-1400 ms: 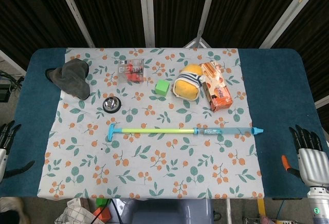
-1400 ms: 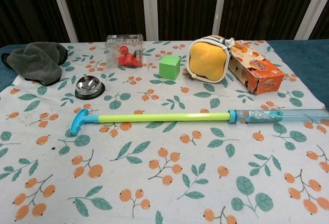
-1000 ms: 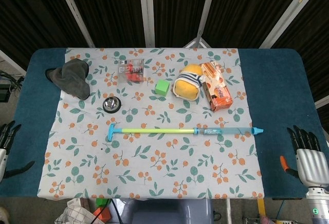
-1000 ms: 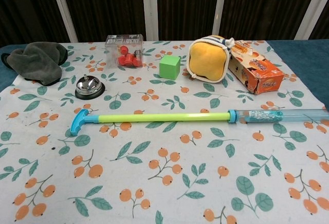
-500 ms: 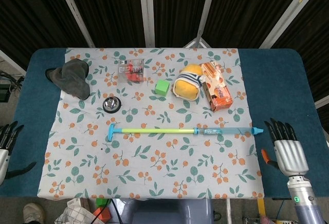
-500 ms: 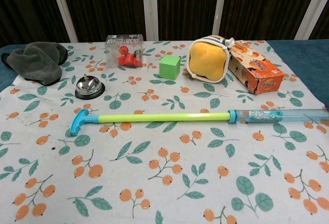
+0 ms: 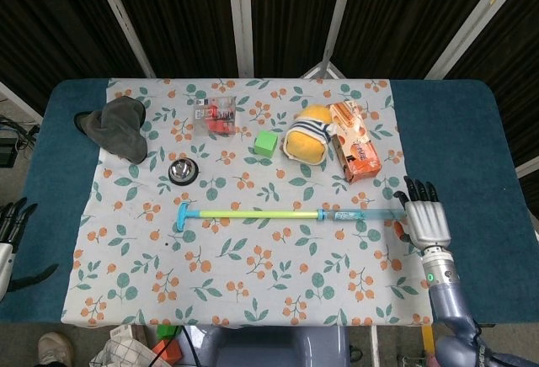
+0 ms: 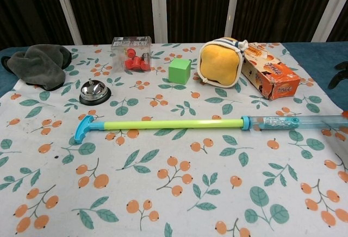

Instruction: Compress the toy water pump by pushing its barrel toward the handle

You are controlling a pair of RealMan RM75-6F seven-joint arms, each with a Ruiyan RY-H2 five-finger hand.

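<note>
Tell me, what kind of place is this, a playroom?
More likely a robot test bench: a robot hand reaches over a table laid with unrelated props, such as a toy water pump and a call bell, before dark curtains.

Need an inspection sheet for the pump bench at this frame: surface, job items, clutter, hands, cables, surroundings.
Surface: white floral tablecloth over a blue table.
Job's things: long toy water pump, fully extended; blue T-handle at left, yellow-green rod, clear blue barrel at right.
Clutter: grey folded cloth, clear box of red pieces, silver call bell, green cube, yellow striped pouch, orange carton.
Hands: right hand at the barrel's far end, fingers spread, contact unclear; left hand at the table's left edge, holding nothing.
Cables: nothing seen on the table.
Surroundings: dark slatted wall with pale posts.
</note>
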